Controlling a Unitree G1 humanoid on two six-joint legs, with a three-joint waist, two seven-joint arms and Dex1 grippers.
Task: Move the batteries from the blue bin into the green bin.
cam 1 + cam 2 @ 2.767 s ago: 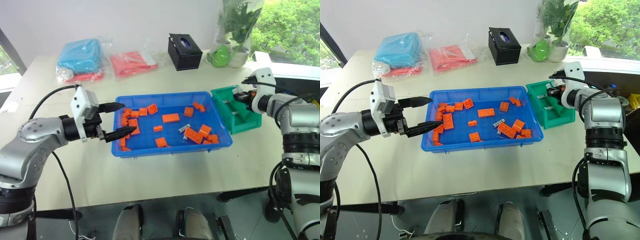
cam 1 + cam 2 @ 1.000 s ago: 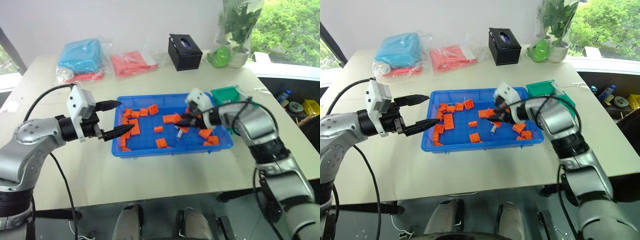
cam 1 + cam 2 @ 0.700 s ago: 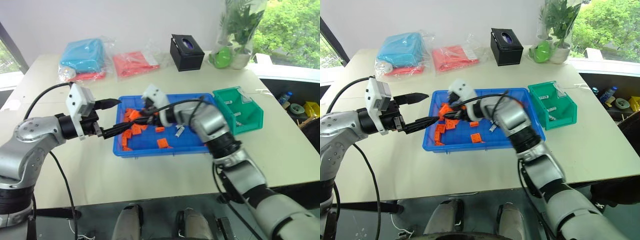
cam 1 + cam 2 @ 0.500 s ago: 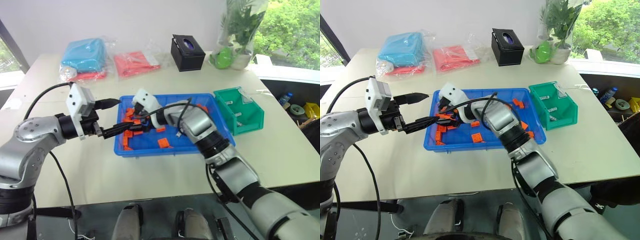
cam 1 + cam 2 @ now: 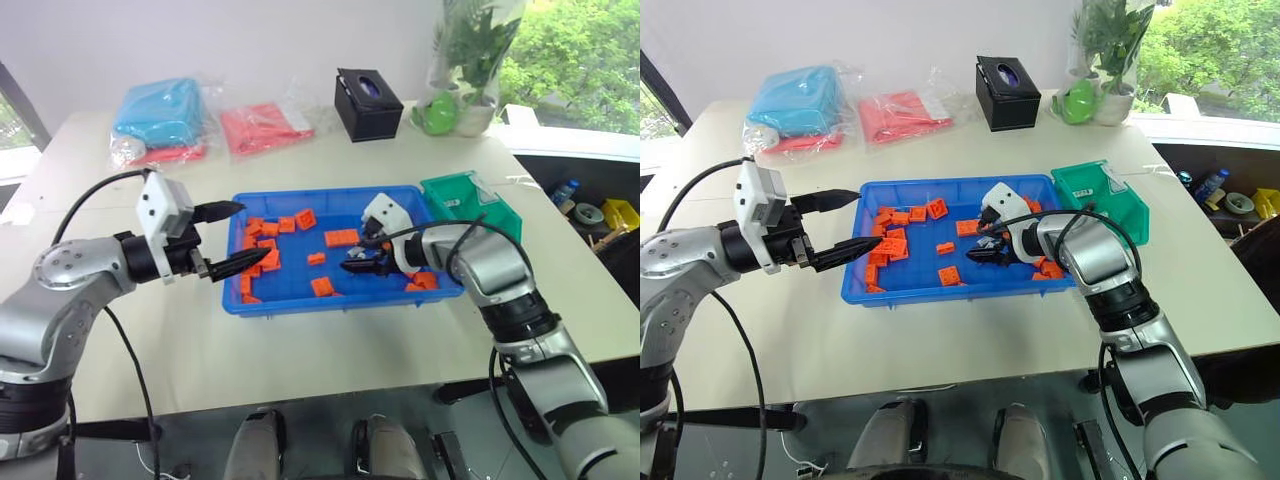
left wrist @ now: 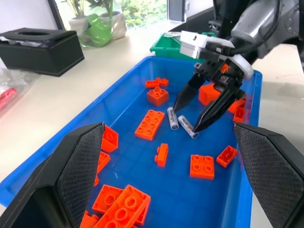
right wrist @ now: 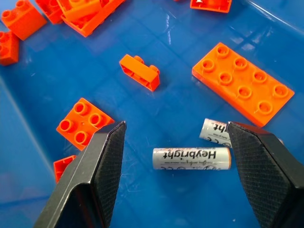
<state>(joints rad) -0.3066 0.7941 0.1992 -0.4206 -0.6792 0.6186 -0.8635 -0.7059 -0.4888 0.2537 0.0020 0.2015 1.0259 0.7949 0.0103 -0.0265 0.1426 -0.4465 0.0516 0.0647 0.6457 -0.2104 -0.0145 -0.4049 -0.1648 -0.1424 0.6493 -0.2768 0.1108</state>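
Observation:
Two silver-grey batteries [image 7: 191, 158] lie side by side on the floor of the blue bin [image 5: 330, 303], next to a long orange brick [image 7: 246, 88]. My right gripper [image 6: 186, 118] hangs open just above them, one fingertip on either side of the pair, touching neither. The left gripper [image 5: 255, 232] is open and empty, held level over the bin's left end above several orange bricks [image 5: 262, 250]. The green bin [image 5: 470, 195] stands against the blue bin's right end.
Loose orange bricks [image 5: 322, 285] are scattered across the blue bin. At the back of the table are a black tissue box [image 5: 370, 103], a potted plant [image 5: 440, 112], a light-blue package [image 5: 160, 112] and a red package [image 5: 262, 127].
My right gripper swept to the blue bin's left part, came back to its middle, sank toward the batteries and opened wider. The left arm stayed still.

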